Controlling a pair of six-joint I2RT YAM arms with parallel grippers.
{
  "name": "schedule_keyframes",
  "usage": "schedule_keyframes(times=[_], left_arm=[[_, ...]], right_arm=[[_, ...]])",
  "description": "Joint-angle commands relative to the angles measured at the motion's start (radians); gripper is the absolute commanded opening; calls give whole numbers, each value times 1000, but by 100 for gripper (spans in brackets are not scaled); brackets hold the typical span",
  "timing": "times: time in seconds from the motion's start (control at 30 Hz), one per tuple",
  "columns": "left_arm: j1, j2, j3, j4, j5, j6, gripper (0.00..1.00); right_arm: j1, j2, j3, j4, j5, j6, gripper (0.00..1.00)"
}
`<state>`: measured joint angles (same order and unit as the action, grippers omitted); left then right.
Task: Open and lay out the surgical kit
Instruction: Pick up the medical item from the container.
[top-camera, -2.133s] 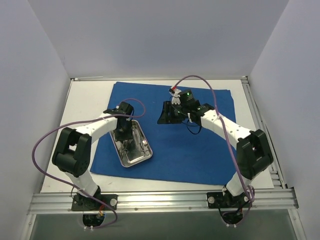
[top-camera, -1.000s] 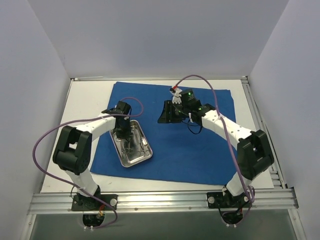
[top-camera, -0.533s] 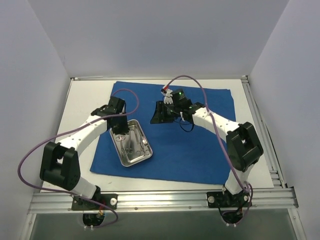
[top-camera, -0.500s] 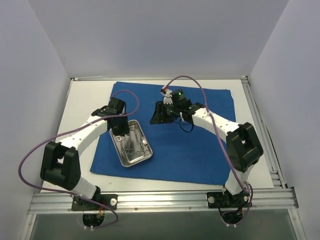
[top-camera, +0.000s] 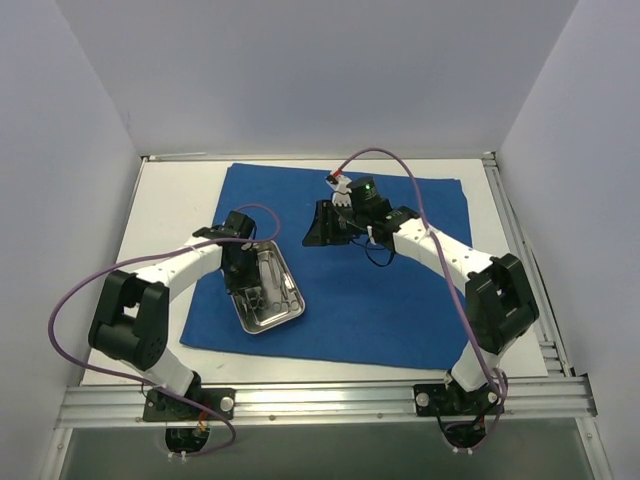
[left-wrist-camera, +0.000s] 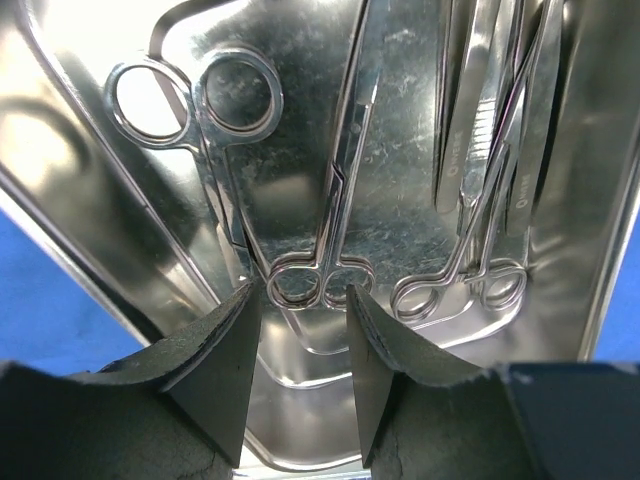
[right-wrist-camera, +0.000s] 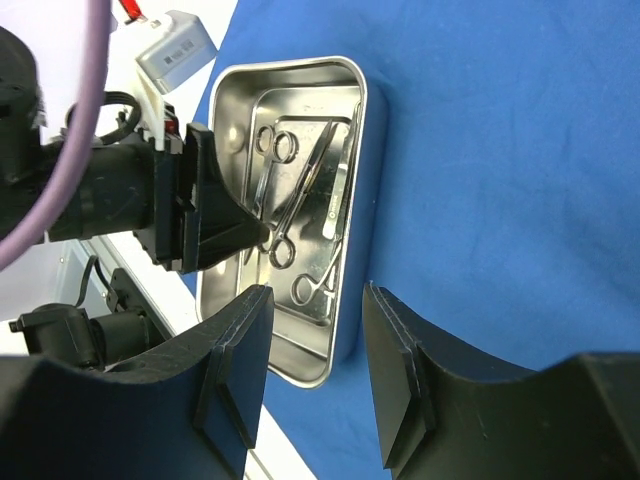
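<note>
The surgical kit lies unwrapped: a royal-blue cloth (top-camera: 380, 290) spread flat, with a shiny steel tray (top-camera: 297, 312) on its left part. In the tray (left-wrist-camera: 80, 170) lie ring-handled scissors (left-wrist-camera: 190, 100), a slim clamp (left-wrist-camera: 335, 190), another clamp (left-wrist-camera: 470, 285) and tweezers (left-wrist-camera: 470, 120). My left gripper (top-camera: 241, 268) is down in the tray, open (left-wrist-camera: 300, 300), with the slim clamp's rings just beyond its tips and nothing between them. My right gripper (top-camera: 318, 228) hovers open (right-wrist-camera: 315, 320) above the cloth (right-wrist-camera: 500, 200) beside the tray (right-wrist-camera: 362, 150).
The cloth lies on a white table (top-camera: 170, 200) walled on three sides. A metal rail (top-camera: 320, 400) runs along the near edge by the arm bases. Purple cables (top-camera: 390, 158) loop over both arms.
My left gripper has gone from shut to open and shifted toward the tray's left side. The right gripper has drifted slightly left, still open.
</note>
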<state>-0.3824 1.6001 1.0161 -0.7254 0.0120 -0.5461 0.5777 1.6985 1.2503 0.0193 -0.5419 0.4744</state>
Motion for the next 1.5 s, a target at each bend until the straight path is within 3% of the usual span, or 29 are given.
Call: schedule_keyframes(times=[0.0,0.67,0.73,0.87,0.9,0.93,1.23,1.47], left_arm=[[-9,6,-5,-8,19,-15,49],[-64,110,-17,8,-32,-38,48],[-69,116,-20,10,-47,-40,45],[-70,147,-24,37,-38,-35,21],[-70,152,-27,52,-35,-37,8],[-70,146,-30,57,-30,-38,3],[-73,-40,-1,-8,-87,-37,2],[-75,-94,24,-51,-93,-34,2]], right_arm=[[-9,-49,-17,7,-4,-2,41],[-12,-71,-37,14,-6,7,40],[-12,-74,-40,14,-4,7,40],[-12,-79,-45,16,-3,6,40],[-12,-77,-46,16,0,4,40],[-12,-74,-46,14,0,4,40],[-12,-36,-17,13,-10,-3,40],[5,29,50,33,-39,7,40]])
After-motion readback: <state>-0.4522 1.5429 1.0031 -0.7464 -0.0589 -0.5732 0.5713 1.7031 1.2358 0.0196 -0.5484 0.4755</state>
